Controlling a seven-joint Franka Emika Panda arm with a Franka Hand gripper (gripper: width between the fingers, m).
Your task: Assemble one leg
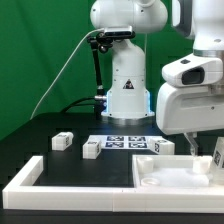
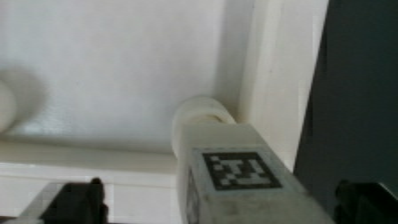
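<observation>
Seating of the leg [image 2: 231, 172] seems to be going on: it is standing in a corner of the rimmed square panel [image 2: 107, 80], between the wide-open jaws of the gripper [image 2: 217, 205], which is gripping nothing. The next move is probably calling for closing squarely on it and twisting it home.

Table [image 1: 25, 150]: I read it black. Backdrop [image 1: 40, 60]: green. Arm [image 1: 125, 60]: white. Marker board [image 1: 125, 142]: white, black square tags. Outer leg [image 1: 62, 141] and inner leg [image 1: 91, 148], at the board's nine o'clock: white, black-and-white tags. Panel [image 1: 165, 178] and border rail [image 1: 60, 195]: white. On my wrist view: near leg [image 2: 214, 135], white, black-and-white blocky tag; fingers [image 2: 71, 200], black.
</observation>
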